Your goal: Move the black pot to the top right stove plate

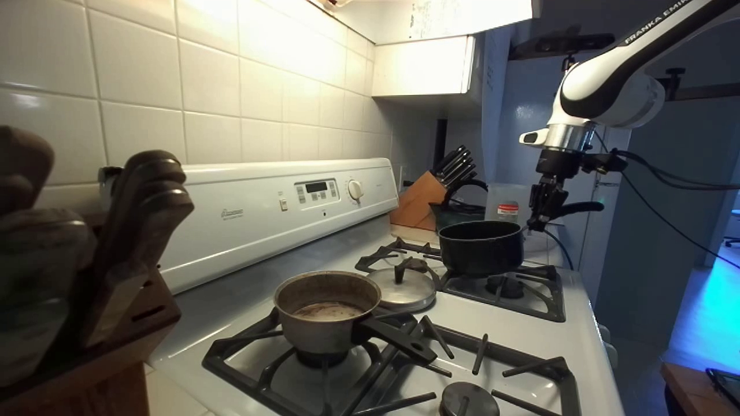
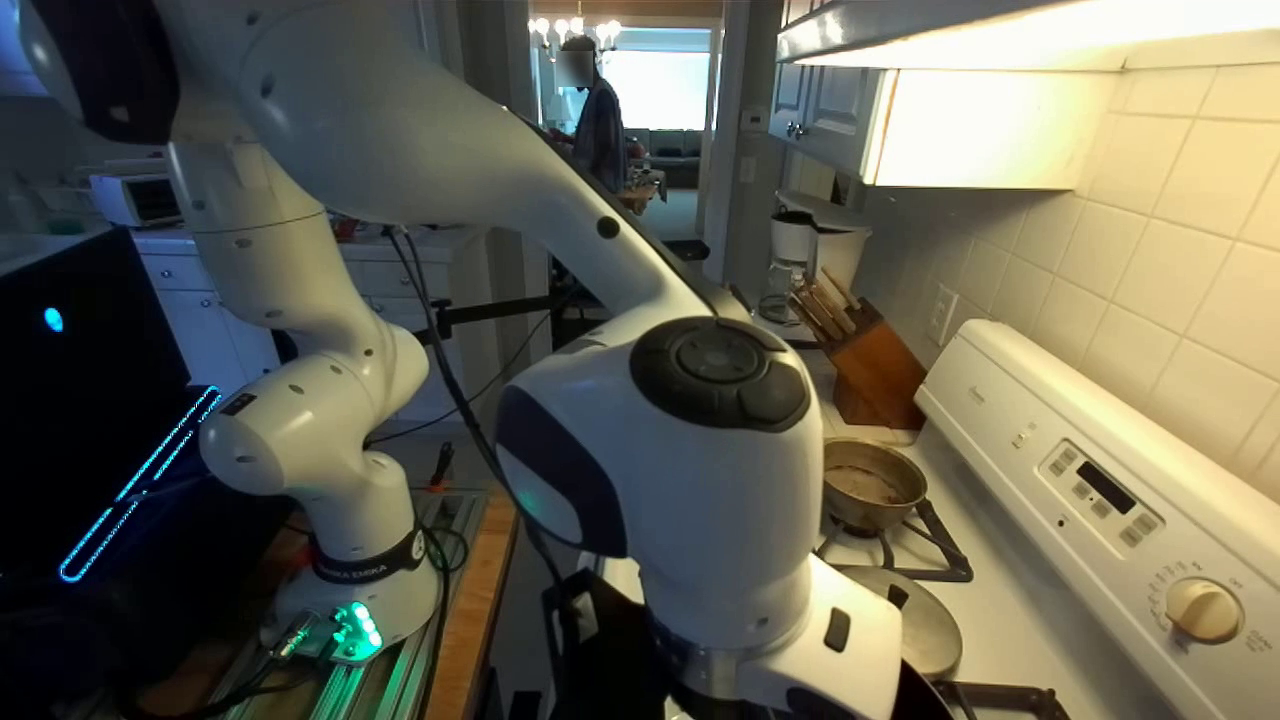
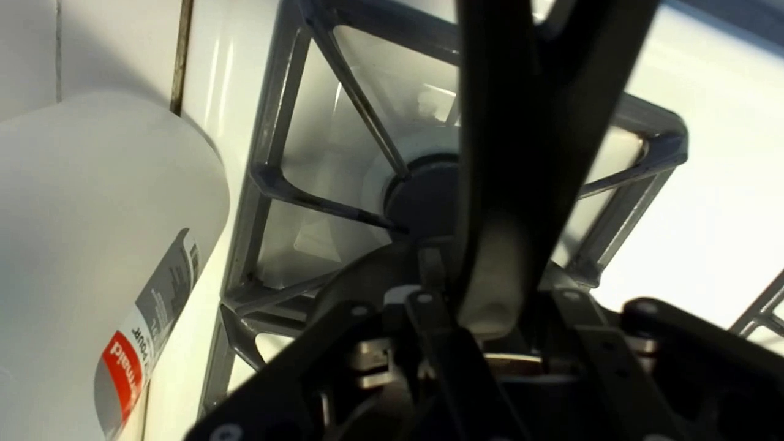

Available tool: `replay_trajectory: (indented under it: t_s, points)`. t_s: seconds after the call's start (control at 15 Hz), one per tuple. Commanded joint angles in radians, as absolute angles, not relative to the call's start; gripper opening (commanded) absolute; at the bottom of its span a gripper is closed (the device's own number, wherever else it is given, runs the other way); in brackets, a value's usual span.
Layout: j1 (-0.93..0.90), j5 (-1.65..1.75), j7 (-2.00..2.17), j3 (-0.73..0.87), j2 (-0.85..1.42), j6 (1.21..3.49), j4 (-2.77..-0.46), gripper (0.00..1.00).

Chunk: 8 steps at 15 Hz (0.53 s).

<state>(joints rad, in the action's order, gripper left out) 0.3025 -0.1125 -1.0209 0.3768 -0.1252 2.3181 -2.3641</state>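
Note:
The black pot (image 1: 481, 251) hangs level or nearly so above the far front burner (image 1: 506, 287) in an exterior view. My gripper (image 1: 537, 219) is shut on its side handle, which sticks out beyond the fingers towards the stove's front. In the wrist view the dark handle (image 3: 527, 147) passes between the fingers (image 3: 496, 300); the pot body is mostly hidden by the jaws. The top right stove plate (image 1: 384, 252) is the far back burner beside the pot, near the panel. In an exterior view only a sliver of the pot (image 2: 922, 697) and that grate (image 2: 1010, 697) show.
A steel lid (image 1: 404, 289) lies between the burners, at the edge of the back grate. A silvery-brown saucepan (image 1: 326, 315) stands on the near back burner. A white pitcher (image 3: 104, 214), a knife block (image 1: 416, 199) and the control panel (image 1: 260, 202) border the stove.

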Motion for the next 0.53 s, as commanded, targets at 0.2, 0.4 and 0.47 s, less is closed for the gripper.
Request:
replay_trajectory:
  t_s: [0.2, 0.4, 0.47]
  points:
    - [0.3, -0.127, -1.016, 0.38, -0.112, 2.353, -2.372, 0.08]
    - [0.31, -0.113, -1.017, 0.386, -0.091, 2.38, -2.384, 0.08]
    - [0.313, -0.11, -1.017, 0.387, -0.085, 2.389, -2.389, 0.08]
